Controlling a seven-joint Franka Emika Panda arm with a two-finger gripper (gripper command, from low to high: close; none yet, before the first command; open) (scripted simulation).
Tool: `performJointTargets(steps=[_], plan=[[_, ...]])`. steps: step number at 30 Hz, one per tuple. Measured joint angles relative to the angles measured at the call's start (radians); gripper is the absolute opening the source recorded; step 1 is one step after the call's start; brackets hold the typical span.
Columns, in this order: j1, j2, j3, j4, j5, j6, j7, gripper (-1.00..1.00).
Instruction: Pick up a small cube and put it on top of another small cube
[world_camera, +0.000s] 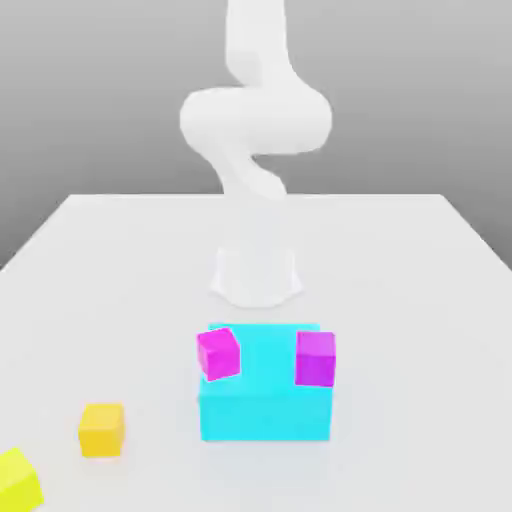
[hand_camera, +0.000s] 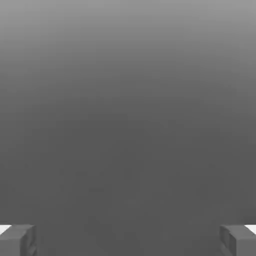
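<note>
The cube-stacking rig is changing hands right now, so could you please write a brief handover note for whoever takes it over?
Gripper: open, holding nothing, fingers wide apart in the hand view.
Things: two magenta cubes sit apart on the large cyan block, the exterior view's left one tilted. An orange cube and a yellow cube lie on the table, off the block's left in that view.
Done: nothing stacked.
Left: grasp one small cube, set it on another.

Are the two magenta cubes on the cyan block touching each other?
Apart. In the exterior view, the left magenta cube and the right magenta cube sit at opposite sides of the cyan block, with a plain stretch of cyan top between them.
</note>
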Motion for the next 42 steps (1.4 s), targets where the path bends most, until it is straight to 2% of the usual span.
performJointTargets(steps=[11, 22, 29, 30, 37, 42], plan=[[-0.221, 0.405, 0.023, -0.125, -0.011, 0.198, 0.438, 0.00], [-0.365, 0.804, -0.036, -0.248, -0.005, 0.394, 0.857, 0.00], [-0.385, 1.058, -0.037, -0.239, 0.042, 0.572, 0.910, 0.00], [-0.388, 1.083, -0.034, -0.234, 0.044, 0.592, 0.908, -1.00], [-0.388, 1.084, -0.033, -0.234, 0.043, 0.594, 0.910, -1.00], [-0.378, 0.927, -0.048, -0.265, 0.025, 0.468, 0.923, -1.00]])
